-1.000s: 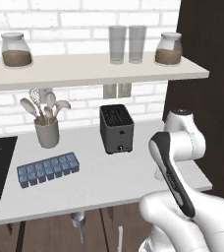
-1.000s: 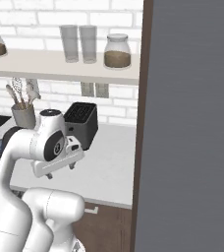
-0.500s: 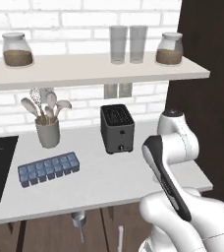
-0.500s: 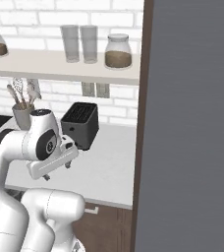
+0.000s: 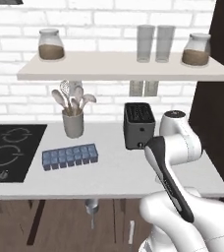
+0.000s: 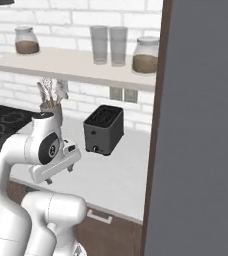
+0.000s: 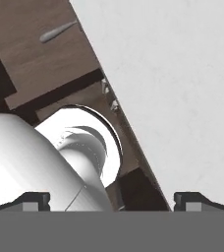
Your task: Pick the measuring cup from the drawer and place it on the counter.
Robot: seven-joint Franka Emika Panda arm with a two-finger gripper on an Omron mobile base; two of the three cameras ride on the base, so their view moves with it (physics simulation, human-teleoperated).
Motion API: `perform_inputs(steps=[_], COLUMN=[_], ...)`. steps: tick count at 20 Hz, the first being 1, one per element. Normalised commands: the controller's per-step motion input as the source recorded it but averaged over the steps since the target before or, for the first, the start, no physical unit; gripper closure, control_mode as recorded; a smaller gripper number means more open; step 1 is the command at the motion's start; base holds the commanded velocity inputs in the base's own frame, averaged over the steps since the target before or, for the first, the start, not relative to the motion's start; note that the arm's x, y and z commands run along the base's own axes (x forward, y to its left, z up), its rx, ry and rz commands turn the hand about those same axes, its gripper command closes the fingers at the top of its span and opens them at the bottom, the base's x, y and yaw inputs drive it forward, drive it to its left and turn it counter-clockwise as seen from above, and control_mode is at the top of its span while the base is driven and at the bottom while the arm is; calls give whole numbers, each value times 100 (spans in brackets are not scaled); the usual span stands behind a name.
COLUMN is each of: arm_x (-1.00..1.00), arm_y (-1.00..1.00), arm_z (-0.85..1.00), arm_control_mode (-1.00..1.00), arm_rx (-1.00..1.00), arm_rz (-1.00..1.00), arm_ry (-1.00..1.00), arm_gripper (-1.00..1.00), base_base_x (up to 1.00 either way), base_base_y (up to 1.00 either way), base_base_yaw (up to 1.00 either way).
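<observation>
The counter point(image 5: 114, 172) is seen as a long pale slab running beneath the shelf point(image 5: 124, 66), with the black stovetop point(image 5: 11, 152) at its far end from the toaster point(image 5: 139, 125). Below the counter's front edge, the dark brown drawer point(image 6: 103, 227) front is visible with its short pale bar handle point(image 6: 100, 216); it appears open, so opening it is judged to be already done. Beside the toaster the crock of spoons point(image 5: 73, 118) stands, and in front of that the blue ice tray point(image 5: 70, 156) lies flat. The pincer point(image 7: 112, 199) is held over the counter's edge, its two dark tips wide apart with nothing between them. A small shiny cup on a thin handle point(image 5: 91, 210), taken to be the measuring cup, is glimpsed just under the counter's edge below the ice tray. Nothing else of the task is judged done: lifting out and setting down both remain.
</observation>
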Motion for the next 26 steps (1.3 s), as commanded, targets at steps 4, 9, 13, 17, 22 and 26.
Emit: perform_inputs(steps=[4,9,13,17,22,26], arm_x=[0,0,0,0,0,0], arm_y=[0,0,0,0,0,0], arm_z=[0,0,0,0,0,0], arm_control_mode=[100,100,100,100,100,100], arm_rx=[0,0,0,0,0,0], arm_rz=[0,0,0,0,0,0], arm_ry=[0,0,0,0,0,0], arm_gripper=[-100,-100,-100,-100,-100,-100], base_base_x=[-28,-33,-13,0,1,1], base_base_y=[-23,-54,-27,5,14,3], base_base_yaw=[45,34,28,18,13,9])
